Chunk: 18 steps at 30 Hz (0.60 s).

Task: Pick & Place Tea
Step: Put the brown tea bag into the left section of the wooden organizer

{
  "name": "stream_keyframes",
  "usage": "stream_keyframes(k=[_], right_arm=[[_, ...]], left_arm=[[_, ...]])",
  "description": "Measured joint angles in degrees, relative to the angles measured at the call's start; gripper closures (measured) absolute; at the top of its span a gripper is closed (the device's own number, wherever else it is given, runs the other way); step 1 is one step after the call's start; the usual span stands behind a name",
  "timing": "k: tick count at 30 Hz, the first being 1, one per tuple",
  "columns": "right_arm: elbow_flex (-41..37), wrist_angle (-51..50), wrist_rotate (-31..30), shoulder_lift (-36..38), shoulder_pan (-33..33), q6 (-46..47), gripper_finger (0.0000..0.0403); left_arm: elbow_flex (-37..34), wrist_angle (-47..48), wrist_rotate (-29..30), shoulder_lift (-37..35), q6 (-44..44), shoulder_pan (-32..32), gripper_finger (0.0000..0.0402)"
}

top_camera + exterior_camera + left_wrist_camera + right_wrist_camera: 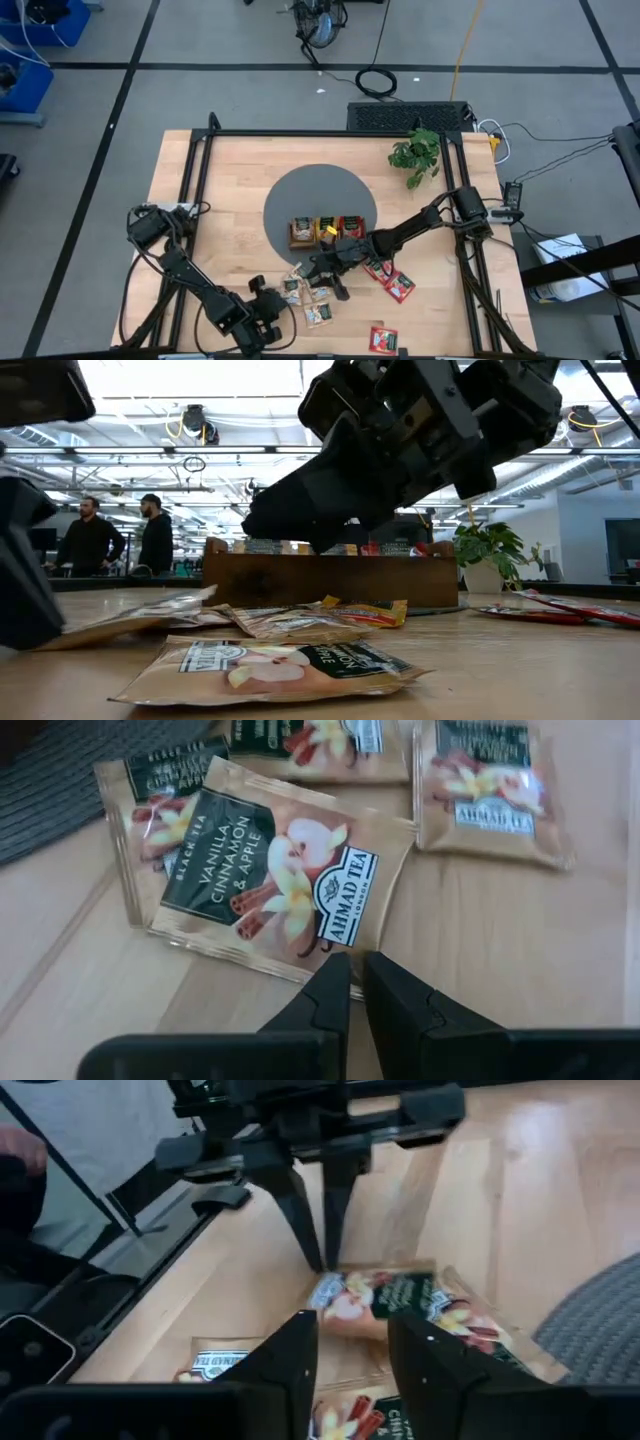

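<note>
Several beige-brown tea packets lie flat on the table in front of the wooden tray (296, 243); the nearest reads "Vanilla Cinnamon & Apple" (270, 870). Red packets (400, 288) lie to the right and one (383, 340) lies near the front edge. The tray holds beige, yellow and red packets in its three compartments. My left gripper (355, 970) is shut, with its tips at the near edge of the vanilla packet. It also shows in the right wrist view (322, 1260). My right gripper (355, 1350) is open and empty, hovering above the beige packets (390, 1295). My left gripper's shut fingertips (338, 965) stand at the packet's near edge (315, 952), coming from above at a slant. I cannot tell whether they touch it. The packet lies flat on the table, partly over another beige packet.
The tray sits on a round grey mat (300, 195). A small potted plant (417, 155) stands at the far right. A black frame rail (190, 190) borders the table. Two people (120, 540) stand in the room beyond. Bare wood lies at the left of the table.
</note>
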<state>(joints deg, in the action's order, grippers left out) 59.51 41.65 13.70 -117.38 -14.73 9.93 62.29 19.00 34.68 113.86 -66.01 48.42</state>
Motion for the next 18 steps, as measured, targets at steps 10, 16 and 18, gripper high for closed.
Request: stream_keyframes(k=[10, 16, 18], right_arm=[[0.0, -3.5, -3.3, -0.5, 0.2, 0.5, 0.0266], [-0.1, -6.0, -3.3, -0.6, 0.5, 6.2, 0.0268], [-0.1, -6.5, -3.2, -0.7, 0.5, 7.6, 0.0267]], left_arm=[[-4.8, -9.2, -0.2, -0.2, 4.0, -1.6, 0.036], [-5.0, -9.5, -0.9, -0.1, 4.3, -1.9, 0.036], [-5.0, -9.7, -0.8, 0.0, 4.7, -1.9, 0.036]])
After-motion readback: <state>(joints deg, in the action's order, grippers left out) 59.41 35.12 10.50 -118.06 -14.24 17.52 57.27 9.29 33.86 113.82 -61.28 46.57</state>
